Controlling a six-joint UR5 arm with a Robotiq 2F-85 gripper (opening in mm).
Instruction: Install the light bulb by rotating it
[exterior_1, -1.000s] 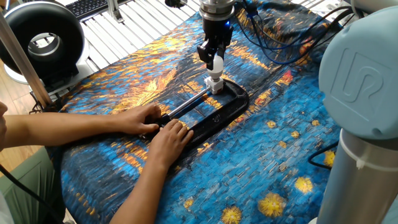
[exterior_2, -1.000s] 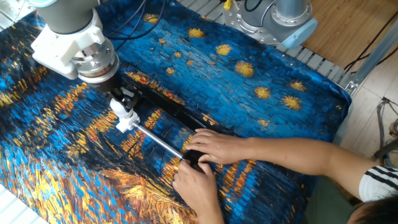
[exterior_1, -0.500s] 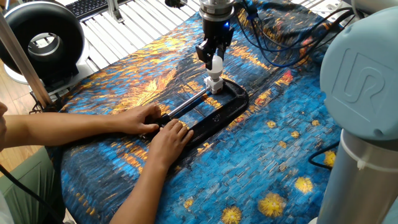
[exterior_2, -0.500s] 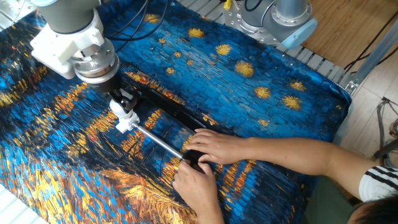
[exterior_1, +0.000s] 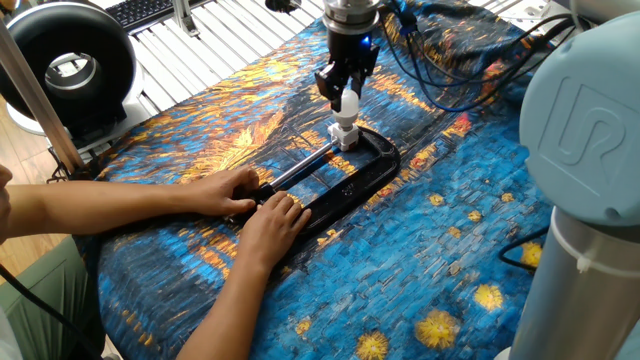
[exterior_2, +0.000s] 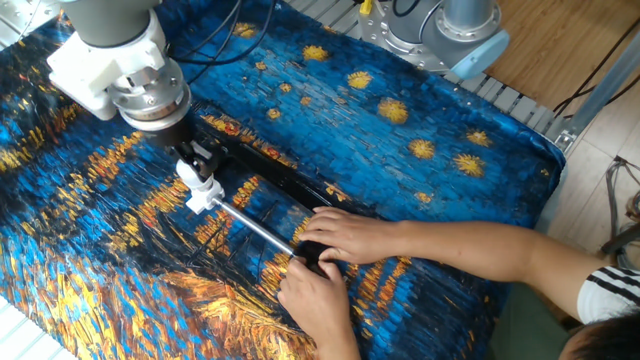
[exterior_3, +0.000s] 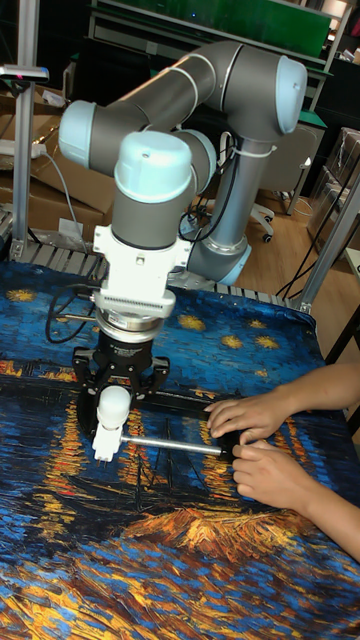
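Arm vertical, claw (exterior_3: 114, 406) down, fingers clamped

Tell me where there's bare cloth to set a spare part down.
Free: the starry cloth between the clamp and the arm base. Crowded: around the bulb, tool and the person's hands.

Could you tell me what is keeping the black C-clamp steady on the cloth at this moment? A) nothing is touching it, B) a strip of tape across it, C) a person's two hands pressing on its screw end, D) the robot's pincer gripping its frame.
C: both of the person's hands rest on the screw end of the black C-clamp, while the pincer is shut on the light bulb above the socket block.
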